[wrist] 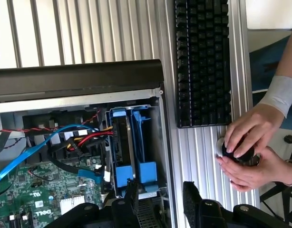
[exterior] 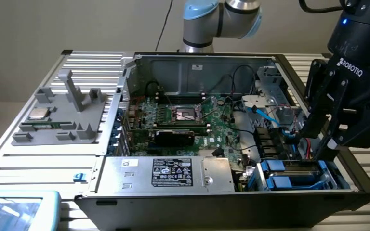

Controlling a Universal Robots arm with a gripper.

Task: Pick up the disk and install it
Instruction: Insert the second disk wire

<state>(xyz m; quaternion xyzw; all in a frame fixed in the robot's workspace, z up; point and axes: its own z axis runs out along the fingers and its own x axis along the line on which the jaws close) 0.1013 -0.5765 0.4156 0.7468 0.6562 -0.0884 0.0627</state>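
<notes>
— How's the arm (exterior: 220,19) standing?
— Reaching in from the rear, wrist at the exterior view's right, gripper (exterior: 315,139) pointing down.
— And the fingers (wrist: 131,194)?
— Spread apart, nothing between them (both black tips show in the wrist view).

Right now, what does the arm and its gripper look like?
Silver arm with pale blue joint caps. The gripper is matte black, boxy, with white ROBOTIQ lettering on its side, a small blue light near the wrist and a black cable above it. Its fingers are black, jointed links.
</notes>
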